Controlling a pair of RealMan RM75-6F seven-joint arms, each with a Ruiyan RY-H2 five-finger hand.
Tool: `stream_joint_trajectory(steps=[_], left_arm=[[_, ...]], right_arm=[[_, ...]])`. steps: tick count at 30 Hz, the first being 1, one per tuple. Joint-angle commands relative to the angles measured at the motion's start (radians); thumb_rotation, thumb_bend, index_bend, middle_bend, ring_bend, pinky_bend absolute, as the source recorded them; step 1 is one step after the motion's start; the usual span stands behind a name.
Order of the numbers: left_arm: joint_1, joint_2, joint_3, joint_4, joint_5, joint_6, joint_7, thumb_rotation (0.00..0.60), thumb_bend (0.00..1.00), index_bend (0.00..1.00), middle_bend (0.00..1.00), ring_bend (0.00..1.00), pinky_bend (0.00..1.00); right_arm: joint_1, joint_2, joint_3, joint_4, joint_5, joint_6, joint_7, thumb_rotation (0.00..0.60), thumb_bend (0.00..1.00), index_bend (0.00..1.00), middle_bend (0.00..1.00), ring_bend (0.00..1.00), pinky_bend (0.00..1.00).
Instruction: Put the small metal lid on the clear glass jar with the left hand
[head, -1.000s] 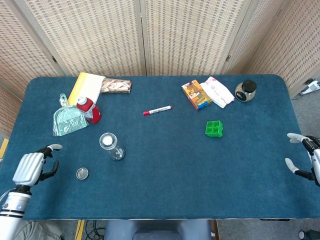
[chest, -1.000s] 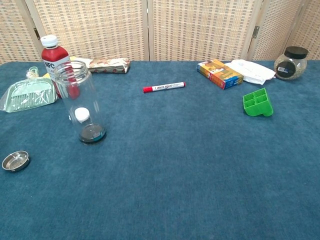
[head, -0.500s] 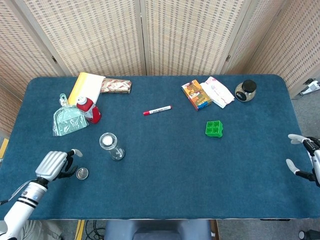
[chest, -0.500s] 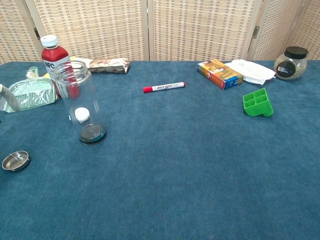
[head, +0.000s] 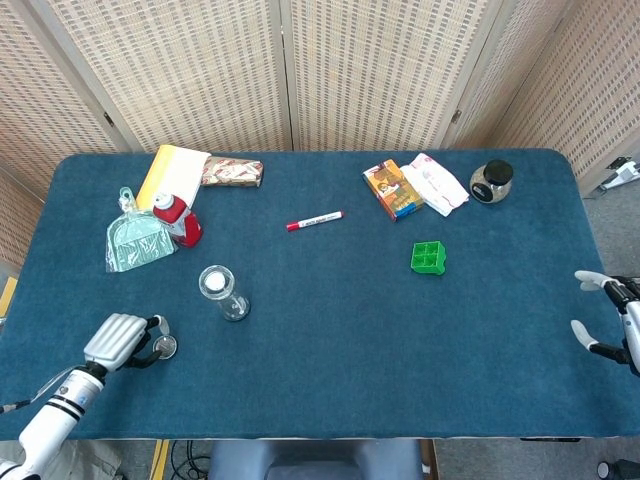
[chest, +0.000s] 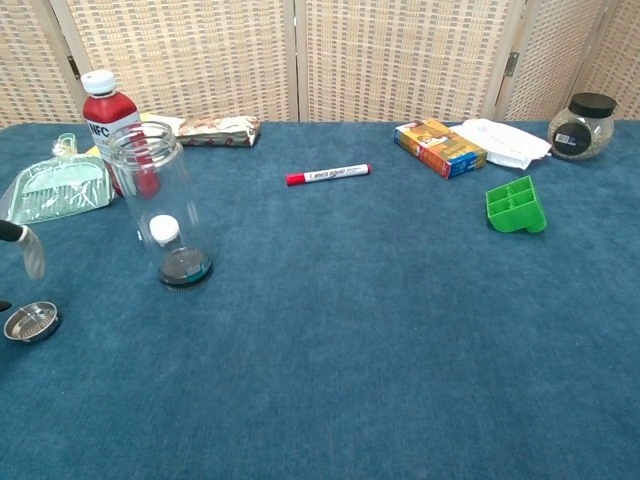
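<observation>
Your left hand (head: 120, 340) sits near the counter's (head: 330, 380) front-left corner, fingers curled down just beside the lid (head: 165, 347). From the head view you cannot tell whether they touch it; the chest view shows only one fingertip (chest: 32, 252) above the lid (chest: 31, 321), with nothing gripped. Treat it as apart, not yet holding.

The lid lies flat on the cloth, open side up, a shallow metal disc. Expect it to be light, stiff and slick, and low enough that fingers may skid over its rim. Pinch it across the rim, thumb on one edge and a finger on the opposite one, and press lightly into the soft cloth to get under it.

Your right hand (head: 610, 320) hangs past the front-right edge, fingers spread, holding nothing.

Further in from the lid stands the jar (head: 222, 291), upright, mouth open, with a small white object behind it. Glass, tall and narrow: likely to tip if nudged at the top, so bring the lid down level.
</observation>
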Motion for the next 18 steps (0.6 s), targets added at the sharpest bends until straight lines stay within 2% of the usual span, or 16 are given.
stream_joint_trajectory(steps=[1, 18], left_arm=[[0.005, -0.011, 0.007, 0.015, -0.009, -0.001, 0.004, 0.6, 0.33, 0.44, 0.92, 0.92, 0.93], [-0.007, -0.075, 0.013, 0.097, -0.041, -0.026, -0.009, 0.6, 0.33, 0.49, 0.93, 0.92, 0.93]], right_arm=[[-0.001, -0.001, 0.0, 0.0, -0.002, 0.002, 0.001, 0.6, 0.29, 0.26, 0.34, 0.22, 0.32], [-0.01, 0.003, -0.002, -0.008, 0.0, 0.01, -0.004, 0.6, 0.29, 0.26, 0.34, 0.22, 0.32]])
